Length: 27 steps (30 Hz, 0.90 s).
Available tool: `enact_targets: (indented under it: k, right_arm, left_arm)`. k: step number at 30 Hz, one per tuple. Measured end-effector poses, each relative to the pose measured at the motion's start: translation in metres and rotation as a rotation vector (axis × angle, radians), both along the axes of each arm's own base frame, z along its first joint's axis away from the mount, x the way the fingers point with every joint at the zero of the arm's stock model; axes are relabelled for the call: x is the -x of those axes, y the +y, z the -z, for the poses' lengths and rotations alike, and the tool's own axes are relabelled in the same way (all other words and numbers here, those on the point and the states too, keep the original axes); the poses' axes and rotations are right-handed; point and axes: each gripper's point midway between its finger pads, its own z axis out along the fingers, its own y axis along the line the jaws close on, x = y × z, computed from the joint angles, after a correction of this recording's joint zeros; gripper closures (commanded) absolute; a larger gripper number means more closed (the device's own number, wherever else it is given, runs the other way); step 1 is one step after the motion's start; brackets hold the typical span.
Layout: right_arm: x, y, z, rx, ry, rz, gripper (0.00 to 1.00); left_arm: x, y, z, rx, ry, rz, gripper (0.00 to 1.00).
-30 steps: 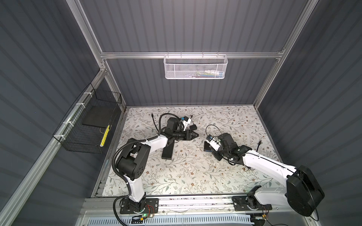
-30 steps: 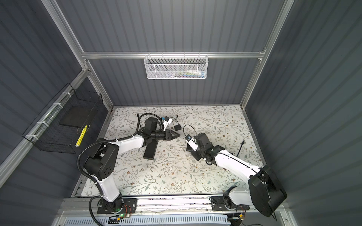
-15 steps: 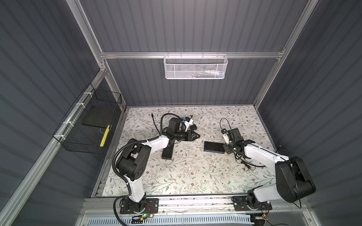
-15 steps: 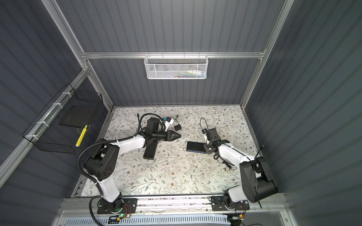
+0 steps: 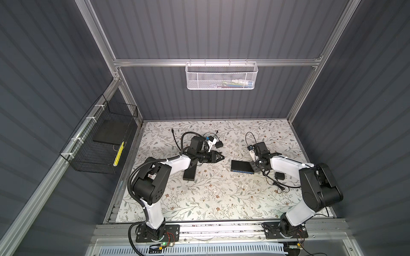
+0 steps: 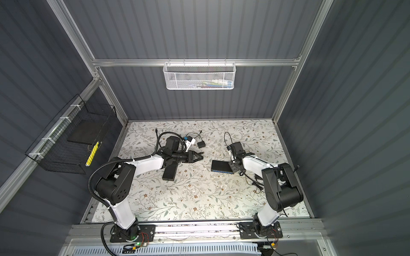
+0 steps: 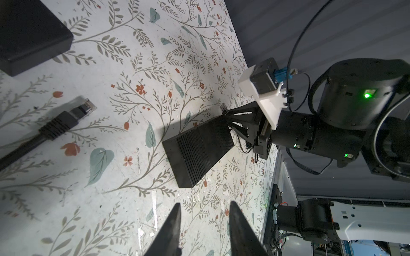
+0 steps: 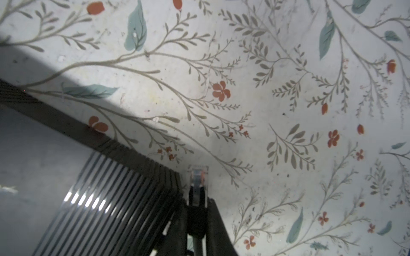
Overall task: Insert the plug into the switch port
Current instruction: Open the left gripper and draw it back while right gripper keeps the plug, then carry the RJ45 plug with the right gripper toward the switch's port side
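A floral-patterned tabletop point(image 5: 210, 199) forms the floor of a cell with grey ribbed walls. Right of centre in both top views lies a flat, black, blue-fronted network switch point(image 5: 241, 167), and the right gripper point(image 5: 254, 166) sits at its right-hand end. The right wrist view shows that gripper clamped on the clear plastic plug point(image 8: 198, 177). The plug's tip is just beside a corner of the switch's ribbed top and is not in any port. Near the middle of the top views, the left gripper point(image 7: 205, 205) has its jaws apart and empty, pointing towards the switch. The step in hand looks like alignment. The ports probably lie along the blue edge, so the next move calls for bringing the plug round to face that edge, level with an opening, then pushing straight in
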Motion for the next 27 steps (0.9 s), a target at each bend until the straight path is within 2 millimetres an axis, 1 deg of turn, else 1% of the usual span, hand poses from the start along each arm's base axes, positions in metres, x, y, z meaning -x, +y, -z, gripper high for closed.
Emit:
enact_targets:
  k: [4, 10, 13, 17, 19, 21, 22, 24, 26, 27]
  right_arm:
    - [0.005, 0.013, 0.001, -0.015, 0.020, -0.040, 1.00]
    - [0.016, 0.051, 0.004, -0.059, 0.043, -0.171, 1.00]
    - [0.020, 0.065, 0.006, -0.076, 0.058, -0.225, 1.00]
    - [0.021, 0.074, 0.005, -0.082, 0.058, -0.272, 1.00]
    - [0.022, 0.075, 0.001, -0.079, 0.050, -0.290, 1.00]
    - [0.022, 0.078, -0.011, -0.088, 0.025, -0.316, 1.00]
    - [0.022, 0.081, -0.021, -0.103, -0.001, -0.334, 1.00]
    - [0.023, 0.090, -0.048, -0.149, -0.066, -0.377, 1.00]
    - [0.027, 0.104, -0.078, -0.204, -0.138, -0.441, 1.00]
    - [0.031, 0.112, -0.088, -0.223, -0.160, -0.474, 1.00]
  left_arm:
    - [0.000, 0.000, 0.000, -0.001, 0.002, 0.000, 0.65]
    - [0.002, 0.002, 0.004, -0.008, 0.009, -0.003, 0.65]
    - [0.004, 0.004, 0.009, -0.017, 0.015, -0.005, 0.65]
    - [0.002, 0.009, 0.013, -0.029, 0.020, -0.015, 0.66]
    - [0.001, 0.012, 0.012, -0.033, 0.013, -0.017, 0.65]
    - [-0.001, 0.015, 0.011, -0.036, 0.002, -0.020, 0.66]
    - [-0.003, 0.017, 0.012, -0.040, -0.002, -0.023, 0.66]
    - [-0.004, 0.021, 0.014, -0.051, -0.001, -0.026, 0.66]
    - [-0.006, 0.025, 0.015, -0.060, -0.002, -0.029, 0.66]
    - [-0.007, 0.025, 0.015, -0.062, -0.004, -0.031, 0.66]
